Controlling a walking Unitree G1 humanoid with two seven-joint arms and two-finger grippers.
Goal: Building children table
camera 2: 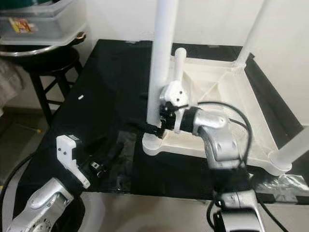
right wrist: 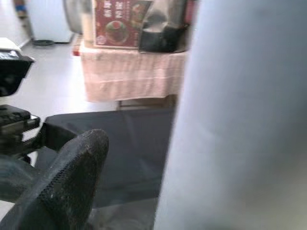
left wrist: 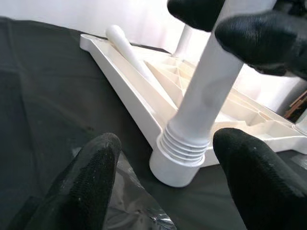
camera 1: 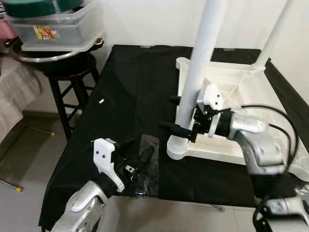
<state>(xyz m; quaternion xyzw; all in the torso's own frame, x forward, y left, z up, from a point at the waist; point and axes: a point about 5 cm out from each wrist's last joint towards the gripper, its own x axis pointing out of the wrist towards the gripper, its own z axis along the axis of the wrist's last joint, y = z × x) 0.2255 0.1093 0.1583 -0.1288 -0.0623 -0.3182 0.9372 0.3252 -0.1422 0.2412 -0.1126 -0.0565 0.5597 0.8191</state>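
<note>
Right gripper [camera 1: 182,116] around table leg [camera 1: 199,67]

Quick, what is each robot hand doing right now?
Left gripper: open, holding nothing, low over the black cloth.
Right gripper: open around the white table leg just above its corner socket.

Left arm: silver metallic casing, rounded segments, glossy finish.
Left wrist: white angular plastic bracket with small dark screw holes, black housing beneath.
Left end effector [camera 1: 140,162]: two long black fingers [left wrist: 91,177], matte, finely textured, rounded tips.
Right arm: silver metallic casing, bulbous elbow joint, black base section lower down.
Right wrist: white plastic bracket with two dark screw holes, black motor block with white collar.
Right end effector [camera 1: 179,116]: two long black fingers [right wrist: 67,177], mesh-like texture.
Cables: thin black cable looping from the right wrist back along the forearm.
</note>
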